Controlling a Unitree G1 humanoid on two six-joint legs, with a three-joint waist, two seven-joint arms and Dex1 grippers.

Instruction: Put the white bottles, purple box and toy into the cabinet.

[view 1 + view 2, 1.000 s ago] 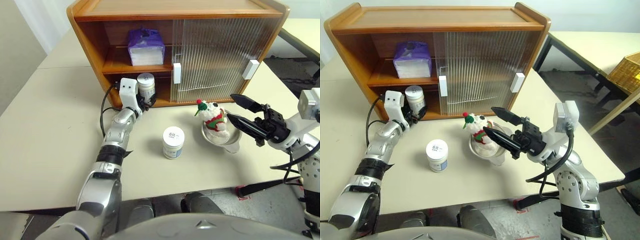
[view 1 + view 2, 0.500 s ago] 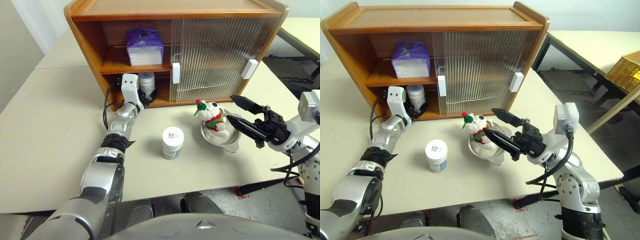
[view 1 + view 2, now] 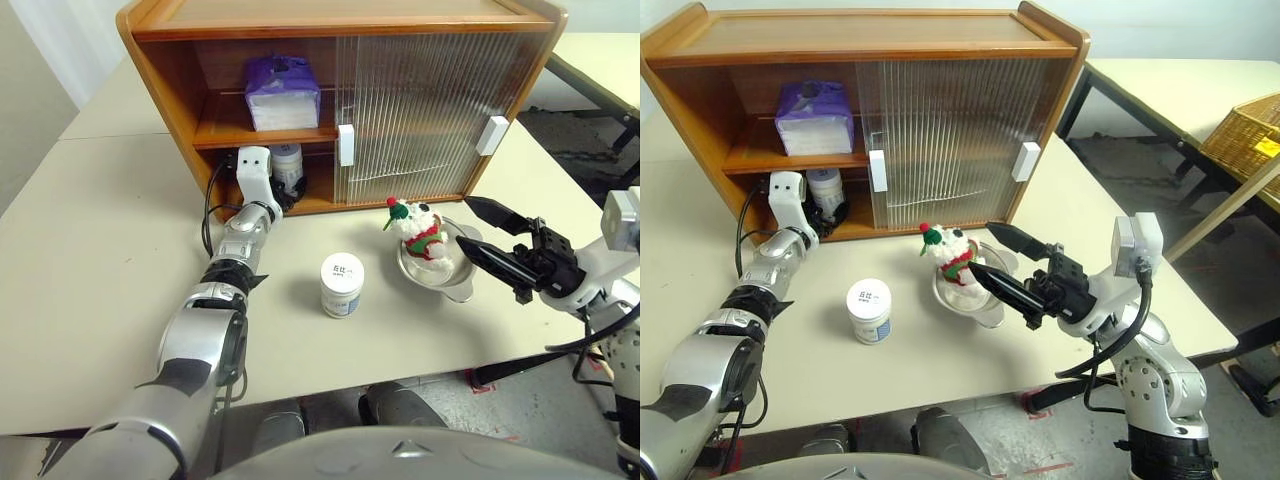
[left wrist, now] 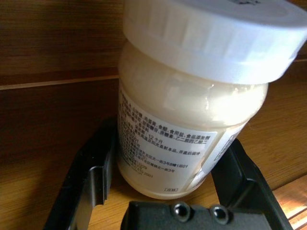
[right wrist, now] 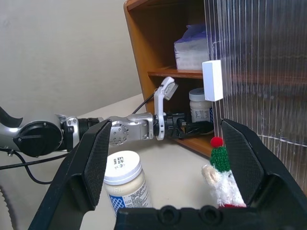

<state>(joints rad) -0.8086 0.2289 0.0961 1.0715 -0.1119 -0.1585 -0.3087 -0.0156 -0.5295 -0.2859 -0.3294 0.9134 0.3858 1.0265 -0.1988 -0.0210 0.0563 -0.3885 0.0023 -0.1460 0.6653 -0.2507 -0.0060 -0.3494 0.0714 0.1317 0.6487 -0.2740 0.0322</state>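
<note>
One white bottle is clamped in the left gripper inside the cabinet lower shelf, w/ purple box on upper shelf, second bottle mid-table, toy in steel bowl beside the wide-apart right gripper.

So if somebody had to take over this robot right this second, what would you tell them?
Left gripper: closed on a white bottle, inside the cabinet on its lower shelf; not yet let go.
Right gripper: open, empty, hovering beside the toy.
Purple box: on the upper shelf, done.
Second bottle: on the table.
Toy: sitting in a steel bowl.
Left to do: release this bottle, then put away the second bottle and the toy.
</note>
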